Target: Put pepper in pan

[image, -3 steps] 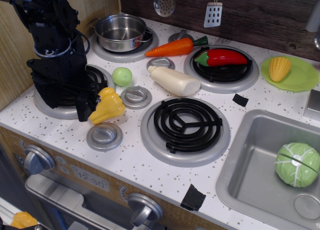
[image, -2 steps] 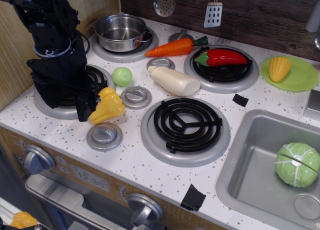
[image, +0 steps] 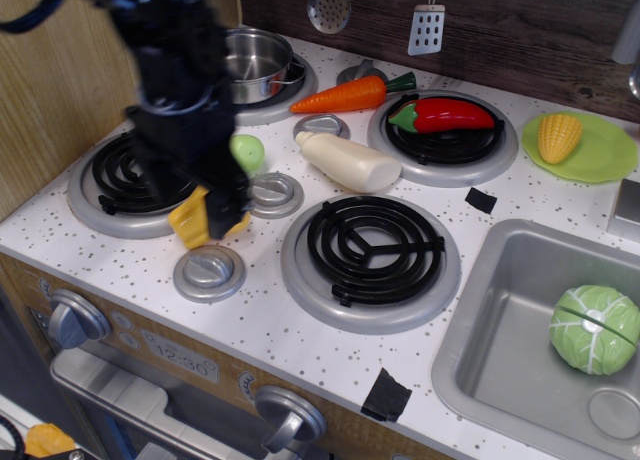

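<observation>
Steel sink (image: 470, 310) nearest, a green cabbage (image: 595, 328) lying in it. Left of the sink on the speckled desk (image: 270, 330), the blurred black claw (image: 215, 205) hangs over the yellow bell pepper (image: 192, 223); I cannot tell whether it is spread or pinching. Beyond the sink, the red pepper (image: 447, 114) lies untouched on its burner (image: 443, 140). Farther left, the pan (image: 255, 65) looks empty, so I judge the whole task remains.
</observation>
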### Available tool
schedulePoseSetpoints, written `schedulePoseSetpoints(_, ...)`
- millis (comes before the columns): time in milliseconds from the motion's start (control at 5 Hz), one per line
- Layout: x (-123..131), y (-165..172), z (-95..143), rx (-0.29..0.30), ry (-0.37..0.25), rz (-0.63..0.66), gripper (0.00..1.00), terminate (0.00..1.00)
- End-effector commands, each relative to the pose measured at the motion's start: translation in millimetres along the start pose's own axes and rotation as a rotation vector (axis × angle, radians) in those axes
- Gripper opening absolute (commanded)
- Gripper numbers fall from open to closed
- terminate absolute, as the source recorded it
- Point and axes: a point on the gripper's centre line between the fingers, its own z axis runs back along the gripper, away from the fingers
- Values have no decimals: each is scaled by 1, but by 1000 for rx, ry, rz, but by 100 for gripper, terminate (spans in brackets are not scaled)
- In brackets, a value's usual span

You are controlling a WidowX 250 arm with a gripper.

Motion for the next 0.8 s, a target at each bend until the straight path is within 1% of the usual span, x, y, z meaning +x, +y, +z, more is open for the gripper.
schedulePoseSetpoints(0, 67, -30, 21, 42, -97, -129, 100, 0)
schedulePoseSetpoints(200, 105, -46, 20, 37, -204, -247, 100, 0)
schedulePoseSetpoints(400, 146, -58, 17, 51, -240, -318, 100, 0)
schedulePoseSetpoints(600, 180, -55, 20, 51, -252, -408, 100, 0)
